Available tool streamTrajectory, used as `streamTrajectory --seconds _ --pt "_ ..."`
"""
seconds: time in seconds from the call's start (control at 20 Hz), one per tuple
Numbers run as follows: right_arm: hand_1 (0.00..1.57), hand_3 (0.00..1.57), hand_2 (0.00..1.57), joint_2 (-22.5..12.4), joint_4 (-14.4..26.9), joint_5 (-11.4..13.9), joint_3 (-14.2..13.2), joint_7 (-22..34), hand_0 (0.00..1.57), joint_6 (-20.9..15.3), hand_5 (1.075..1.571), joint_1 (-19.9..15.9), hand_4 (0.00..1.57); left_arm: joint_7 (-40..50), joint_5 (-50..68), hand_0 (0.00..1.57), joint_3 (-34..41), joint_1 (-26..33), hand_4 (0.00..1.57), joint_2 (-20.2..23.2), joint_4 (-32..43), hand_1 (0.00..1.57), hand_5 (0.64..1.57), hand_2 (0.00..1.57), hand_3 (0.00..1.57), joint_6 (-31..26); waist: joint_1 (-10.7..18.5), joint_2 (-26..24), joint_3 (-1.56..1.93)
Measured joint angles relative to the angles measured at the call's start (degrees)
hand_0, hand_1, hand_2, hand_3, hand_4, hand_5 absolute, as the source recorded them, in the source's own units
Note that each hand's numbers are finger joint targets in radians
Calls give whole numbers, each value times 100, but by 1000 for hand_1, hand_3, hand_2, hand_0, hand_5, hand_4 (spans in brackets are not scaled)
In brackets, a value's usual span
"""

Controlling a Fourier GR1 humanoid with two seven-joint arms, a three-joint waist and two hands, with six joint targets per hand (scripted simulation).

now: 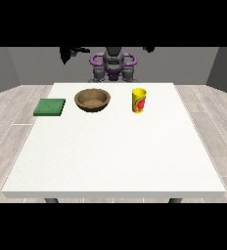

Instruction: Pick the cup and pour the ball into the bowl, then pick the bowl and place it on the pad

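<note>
The near half of the large white table [110,161] carries nothing the task needs; all three things sit in a row toward the far side, closer to the robot. At the view's right of that row stands the yellow cup with a red mark on its side [139,100], upright and untouched. The ball cannot be made out from here (presumably it lies inside the cup). Near it, toward the middle, rests the brown wooden bowl [92,99], which looks empty, and close beside it at the view's left lies the flat green square pad [50,107], with nothing on it.

Farther back, the hand at the view's left [72,52] is raised high beside the robot's shoulder, well away from the table; whether its fingers are spread or curled I cannot tell. The hand at the view's right [148,49] is only a dark scrap at the top edge, its fingers equally unreadable.

By my judgement nothing is done yet: lifting the cup, pouring, and carrying the bowl to the pad all remain.
</note>
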Motion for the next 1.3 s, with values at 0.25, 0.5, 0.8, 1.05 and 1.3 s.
streamTrajectory --seconds 0.25,0.5,0.8,1.05,1.3 --pt "0 0 0 -135 281 -127 -143 -310 0 196 1563 -618 0 -542 -136 0 431 -723 0 161 525 0 1296 0 0 -28 -158 908 0" --pt "0 0 0 -329 744 -216 -345 -685 0 421 1561 -1038 0 -918 -189 0 890 -1302 0 411 1227 0 1252 0 0 -106 -283 1422 0" --pt "0 0 0 -502 1215 -212 -465 -884 0 572 1563 -1389 0 -1495 -244 0 1311 -1858 0 562 2336 0 1266 0 0 -151 -449 1582 1" --pt "0 0 0 -657 1647 -325 -647 -1164 0 810 1563 -1487 0 -2094 -405 0 1431 -2112 0 492 3165 0 1246 0 0 -30 -555 1605 0" --pt "0 0 0 -844 1956 -465 -818 -1426 0 1075 1562 -1658 0 -2716 -467 0 1618 -2423 0 382 3924 0 1278 0 0 184 -692 1825 1"
